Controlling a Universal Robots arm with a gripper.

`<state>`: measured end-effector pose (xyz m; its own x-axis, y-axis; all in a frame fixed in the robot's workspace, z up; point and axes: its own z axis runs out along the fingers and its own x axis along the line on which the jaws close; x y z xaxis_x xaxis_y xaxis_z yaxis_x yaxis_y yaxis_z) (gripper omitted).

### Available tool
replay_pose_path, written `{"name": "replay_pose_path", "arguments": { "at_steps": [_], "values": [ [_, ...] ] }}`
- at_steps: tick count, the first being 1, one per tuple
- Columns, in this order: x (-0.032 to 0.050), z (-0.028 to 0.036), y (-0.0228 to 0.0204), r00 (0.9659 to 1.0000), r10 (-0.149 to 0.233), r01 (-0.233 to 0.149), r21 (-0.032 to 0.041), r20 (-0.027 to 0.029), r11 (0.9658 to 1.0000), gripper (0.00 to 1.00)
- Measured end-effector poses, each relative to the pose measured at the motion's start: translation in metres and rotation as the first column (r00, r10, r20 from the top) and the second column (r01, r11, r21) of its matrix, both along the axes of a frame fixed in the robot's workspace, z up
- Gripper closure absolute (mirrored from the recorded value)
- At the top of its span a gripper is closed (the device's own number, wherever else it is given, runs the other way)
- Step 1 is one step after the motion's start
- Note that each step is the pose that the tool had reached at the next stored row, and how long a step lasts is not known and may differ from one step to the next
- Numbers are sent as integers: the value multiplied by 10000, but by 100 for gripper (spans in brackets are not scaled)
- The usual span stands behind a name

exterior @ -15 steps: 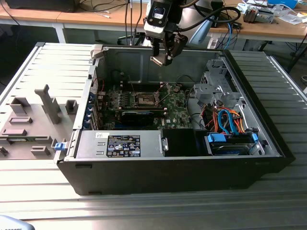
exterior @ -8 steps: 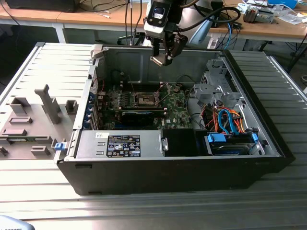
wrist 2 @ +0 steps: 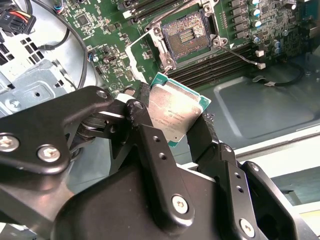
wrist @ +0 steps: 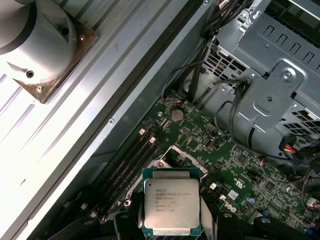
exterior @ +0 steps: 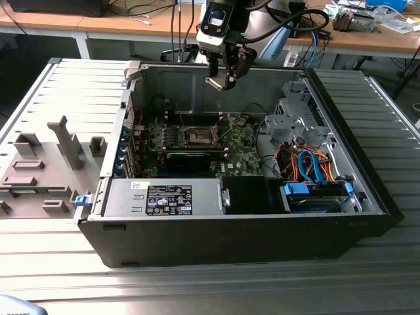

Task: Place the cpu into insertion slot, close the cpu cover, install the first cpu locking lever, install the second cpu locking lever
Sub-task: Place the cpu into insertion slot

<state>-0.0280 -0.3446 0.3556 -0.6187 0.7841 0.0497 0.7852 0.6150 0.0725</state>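
Clenches the gripper (wrist 2: pixel 171 121) on the cpu (wrist 2: pixel 175 112), with black fingers (wrist 2: pixel 142 120) on two opposite edges. Holds it tilted, silvery top showing in both wrist views. Hangs high over the open case (exterior: pixel 367 190) in the exterior view, toward the rear wall. Keeps the chip well apart from the slot (wrist 2: pixel 186 35) below, seen uncovered, dark centre exposed, shiny rim around, amid the green board (wrist 2: pixel 100 30).
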Motion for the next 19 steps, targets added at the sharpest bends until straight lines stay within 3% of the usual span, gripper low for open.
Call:
{"name": "replay_pose_path", "arguments": {
  "at_steps": [19],
  "values": [
    [0, 0, 0, 9999, -117, 117, 1, 0, 9999, 45]
  ]
}}
